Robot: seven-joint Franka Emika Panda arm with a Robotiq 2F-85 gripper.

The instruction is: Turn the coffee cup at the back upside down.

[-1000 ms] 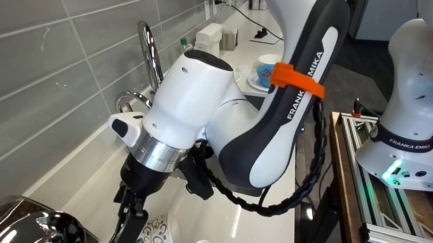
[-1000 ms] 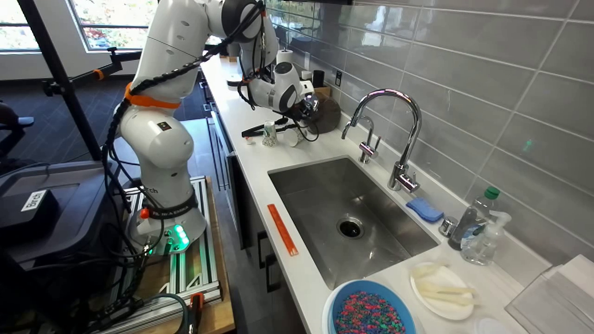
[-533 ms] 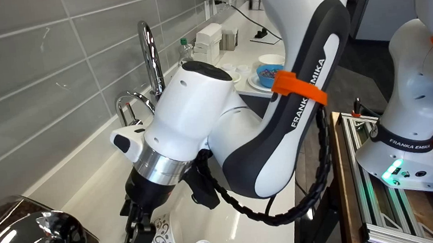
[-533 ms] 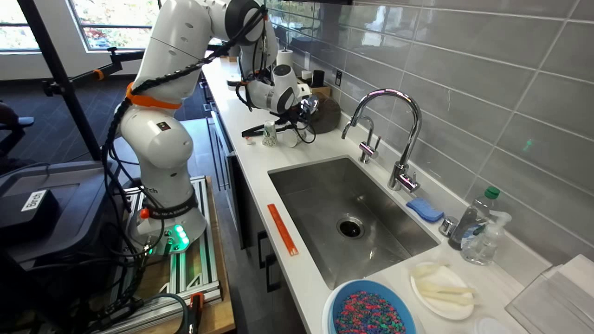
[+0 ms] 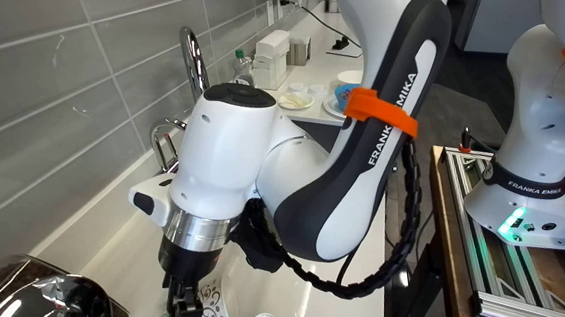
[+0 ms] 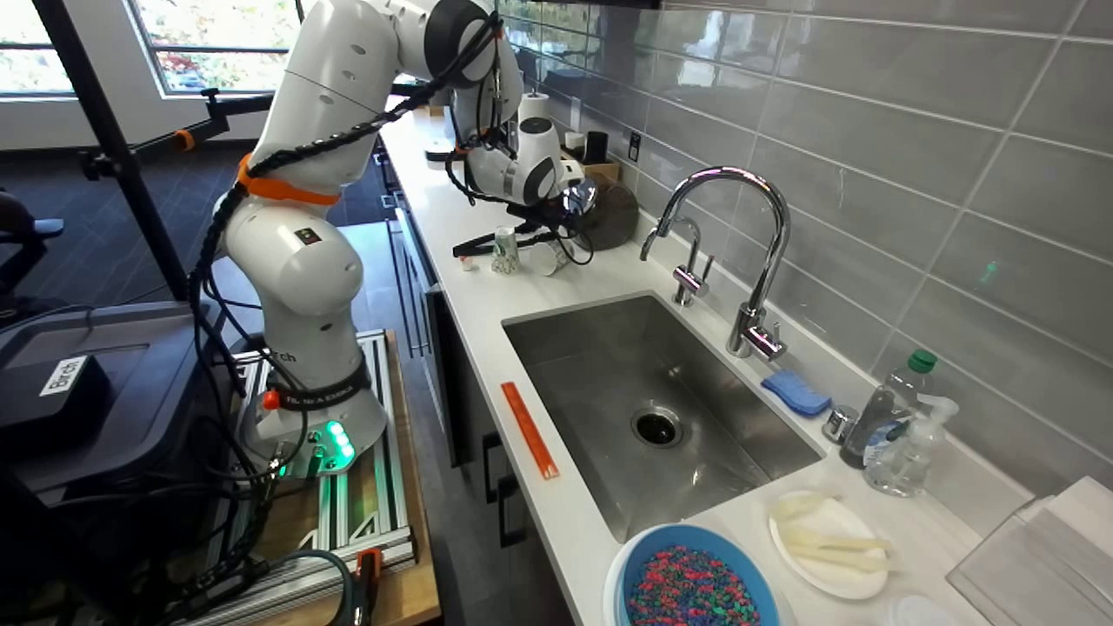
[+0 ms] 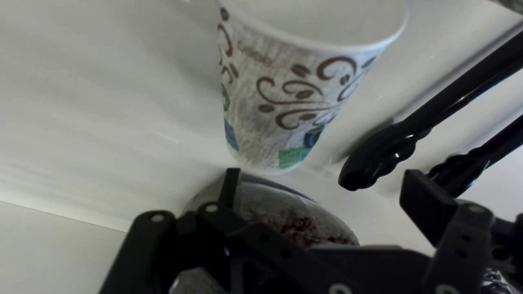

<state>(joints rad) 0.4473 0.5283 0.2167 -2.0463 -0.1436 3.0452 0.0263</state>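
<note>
Jaws spread and holding nothing, the gripper hangs near the base of the cup lying on its side on the counter, nearer the back edge than the second cup, which stands mouth-down. A hold at the base would presumably leave the rim free to swing down.

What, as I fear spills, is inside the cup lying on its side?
In the wrist view, only white inner wall shows inside the cup. Its printed side hides the bottom; in an exterior view its mouth is too small to tell.
</note>
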